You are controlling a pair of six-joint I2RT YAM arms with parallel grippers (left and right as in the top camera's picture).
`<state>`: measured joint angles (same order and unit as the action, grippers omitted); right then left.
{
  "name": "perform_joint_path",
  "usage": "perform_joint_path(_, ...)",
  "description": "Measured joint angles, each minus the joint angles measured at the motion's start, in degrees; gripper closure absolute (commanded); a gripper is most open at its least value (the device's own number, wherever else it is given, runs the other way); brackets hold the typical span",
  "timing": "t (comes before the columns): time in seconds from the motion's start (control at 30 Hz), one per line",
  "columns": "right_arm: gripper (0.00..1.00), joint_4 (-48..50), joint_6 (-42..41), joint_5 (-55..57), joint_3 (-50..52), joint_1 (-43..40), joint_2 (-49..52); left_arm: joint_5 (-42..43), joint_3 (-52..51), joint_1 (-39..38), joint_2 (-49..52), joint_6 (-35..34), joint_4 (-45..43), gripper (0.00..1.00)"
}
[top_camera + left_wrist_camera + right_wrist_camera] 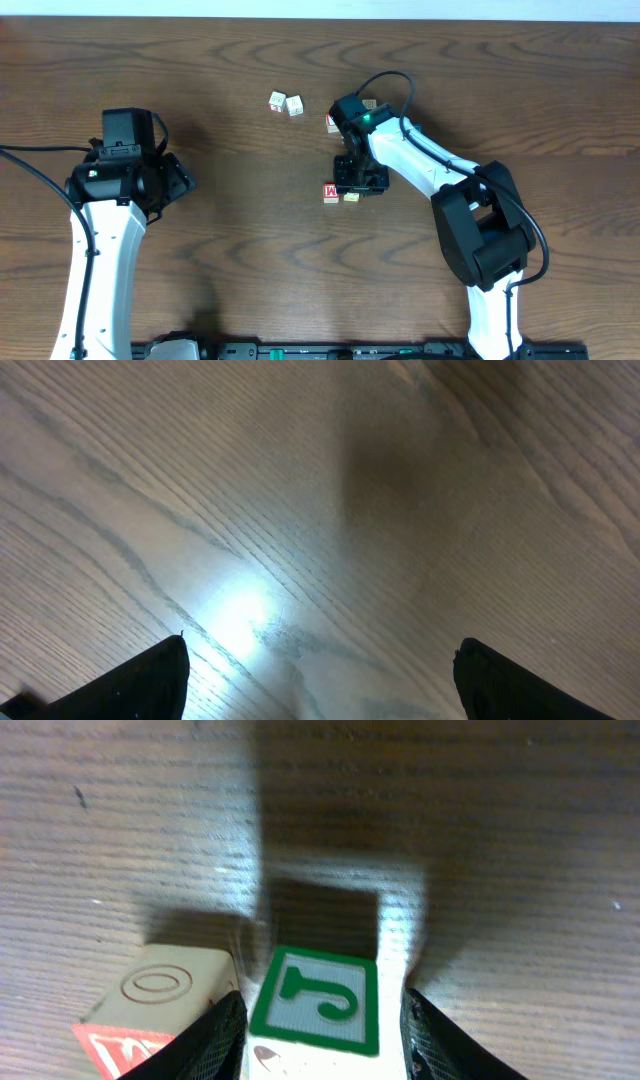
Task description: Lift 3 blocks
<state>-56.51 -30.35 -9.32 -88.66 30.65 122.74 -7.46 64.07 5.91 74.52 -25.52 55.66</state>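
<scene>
Right wrist view: shows green-faced block [315, 1005] on bench [500, 840] between fingers of right end effector [325, 1030]; clenched or released, cannot tell. Red-faced block [150, 1010] just beside. Best centred, squeezed squarely, raised straight, neighbour undisturbed. Left end effector [320, 680] released, empty.

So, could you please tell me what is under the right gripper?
A green-faced block sits on the table between the right gripper's fingers, a red-sided block beside it. From overhead the gripper hides its green face.
</scene>
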Motion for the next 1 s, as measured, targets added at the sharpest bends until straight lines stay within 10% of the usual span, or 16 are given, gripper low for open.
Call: perform_joint_path(1.0,0.65,-3.1,0.7,2.9,-1.5,0.5,0.0,0.0,0.0,0.0,0.0,0.0,0.0,0.15)
